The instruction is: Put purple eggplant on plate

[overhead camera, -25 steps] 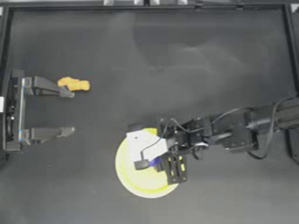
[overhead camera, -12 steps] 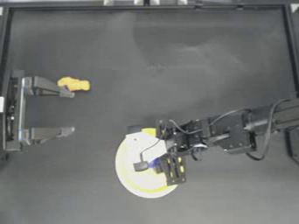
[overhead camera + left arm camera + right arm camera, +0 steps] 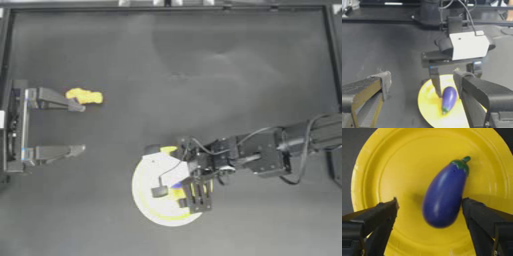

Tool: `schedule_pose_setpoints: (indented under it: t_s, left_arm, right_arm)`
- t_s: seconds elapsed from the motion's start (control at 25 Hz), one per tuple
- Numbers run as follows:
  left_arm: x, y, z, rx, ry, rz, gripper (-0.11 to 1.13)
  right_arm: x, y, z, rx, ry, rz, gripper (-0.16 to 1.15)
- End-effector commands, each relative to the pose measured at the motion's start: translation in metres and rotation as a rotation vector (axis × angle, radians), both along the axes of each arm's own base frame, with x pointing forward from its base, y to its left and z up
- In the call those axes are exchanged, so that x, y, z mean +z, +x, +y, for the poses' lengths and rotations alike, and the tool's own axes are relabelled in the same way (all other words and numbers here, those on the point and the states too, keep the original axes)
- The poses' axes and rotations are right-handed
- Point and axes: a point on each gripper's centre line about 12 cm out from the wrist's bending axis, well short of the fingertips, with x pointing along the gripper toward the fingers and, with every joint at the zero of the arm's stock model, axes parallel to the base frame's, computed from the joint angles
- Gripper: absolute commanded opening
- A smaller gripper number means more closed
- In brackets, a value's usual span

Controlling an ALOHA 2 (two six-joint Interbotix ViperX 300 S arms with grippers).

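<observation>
Now the purple eggplant [image 3: 444, 196] lies on the plate [image 3: 392, 165], between the right claw's [image 3: 429, 214] parted jaws; lifting straight up should avoid nudging it. Left claw [image 3: 75, 127] waits open.

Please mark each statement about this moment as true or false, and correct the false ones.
1. The purple eggplant lies on the plate. True.
2. The right gripper is shut on the eggplant. False: its jaws stand open, one on each side of the eggplant, over the plate.
3. The left gripper holds the yellow-orange toy piece. False: its jaws are open at the table's left side, and the piece lies beside one jaw tip.
4. The eggplant's green stem end is visible in the right wrist view. True.
5. The plate is dark blue. False: it is yellow.
</observation>
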Motion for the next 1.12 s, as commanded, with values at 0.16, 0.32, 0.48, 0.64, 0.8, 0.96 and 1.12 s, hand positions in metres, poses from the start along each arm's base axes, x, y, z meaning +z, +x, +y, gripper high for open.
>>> schedule_pose_setpoints:
  t_s: [0.16, 0.32, 0.48, 0.64, 0.8, 0.96, 1.12]
  left_arm:
    - [0.008, 0.004, 0.001, 0.001, 0.003, -0.017, 1.03]
    - [0.008, 0.004, 0.001, 0.001, 0.003, -0.017, 1.03]
    - [0.008, 0.004, 0.001, 0.001, 0.003, -0.017, 1.03]
    - [0.008, 0.004, 0.001, 0.001, 0.003, -0.017, 1.03]
    - [0.01, 0.005, 0.001, 0.001, 0.004, -0.021, 1.03]
    - [0.014, 0.006, 0.001, 0.001, 0.008, -0.027, 1.03]
    - [0.013, 0.006, 0.001, 0.001, 0.007, -0.019, 1.03]
  right_arm:
    - [0.04, 0.002, 0.0, 0.003, 0.003, -0.081, 1.02]
    - [0.058, -0.002, -0.003, 0.009, -0.012, -0.119, 1.02]
    - [0.071, -0.008, -0.007, 0.011, -0.025, -0.131, 1.02]
    - [0.083, -0.012, -0.01, 0.014, -0.036, -0.143, 1.02]
    - [0.093, -0.019, -0.013, 0.013, -0.043, -0.153, 1.02]
    - [0.103, -0.029, -0.017, 0.0, -0.042, -0.183, 1.02]
    - [0.113, -0.039, -0.024, -0.021, -0.038, -0.235, 1.02]
